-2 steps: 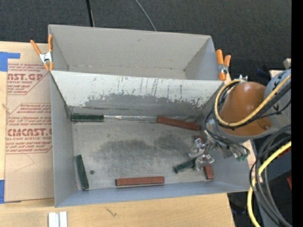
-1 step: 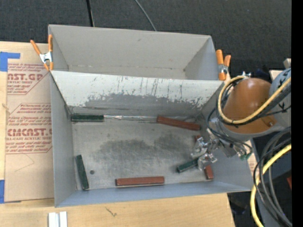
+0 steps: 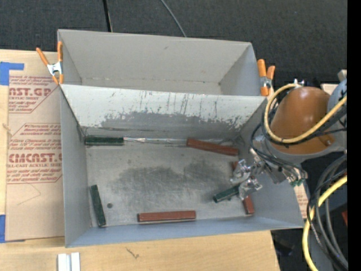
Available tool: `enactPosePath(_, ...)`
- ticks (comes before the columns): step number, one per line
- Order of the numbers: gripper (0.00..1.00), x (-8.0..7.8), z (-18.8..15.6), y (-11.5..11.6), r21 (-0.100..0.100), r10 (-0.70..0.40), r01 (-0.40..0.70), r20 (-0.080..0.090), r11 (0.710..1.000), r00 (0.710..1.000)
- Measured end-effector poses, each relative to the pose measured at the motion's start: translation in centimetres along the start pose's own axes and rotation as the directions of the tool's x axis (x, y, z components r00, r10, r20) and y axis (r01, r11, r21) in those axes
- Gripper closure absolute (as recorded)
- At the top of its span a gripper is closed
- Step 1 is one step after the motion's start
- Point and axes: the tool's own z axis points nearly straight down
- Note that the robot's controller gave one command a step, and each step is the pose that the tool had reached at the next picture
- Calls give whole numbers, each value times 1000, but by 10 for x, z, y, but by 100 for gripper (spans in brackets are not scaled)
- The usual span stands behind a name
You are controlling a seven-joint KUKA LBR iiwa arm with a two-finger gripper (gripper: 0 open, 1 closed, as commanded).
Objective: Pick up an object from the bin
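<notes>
The grey metal bin [image 3: 73,168] is holding a few loose sticks. The gripper [image 3: 246,180] is hanging low by the right wall; whether it is released or clenched cannot be told. A long red-brown stick [image 3: 167,215] is lying along the front wall. A short dark green stick [image 3: 225,195] is lying just beside the gripper, one end reaching under it. A small red-brown piece [image 3: 249,206] is sitting nearby.

Beyond the grey bin [image 3: 152,58] lies a dark speckled floor [image 3: 237,10] — a black cable [image 3: 106,10] crosses it; nearer, a pale wooden tabletop [image 3: 197,253].
</notes>
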Motion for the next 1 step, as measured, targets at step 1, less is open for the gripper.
enactPosePath(1, 100, -1, -18, 0, 5, 0, 0, 6, 1000, 1000)
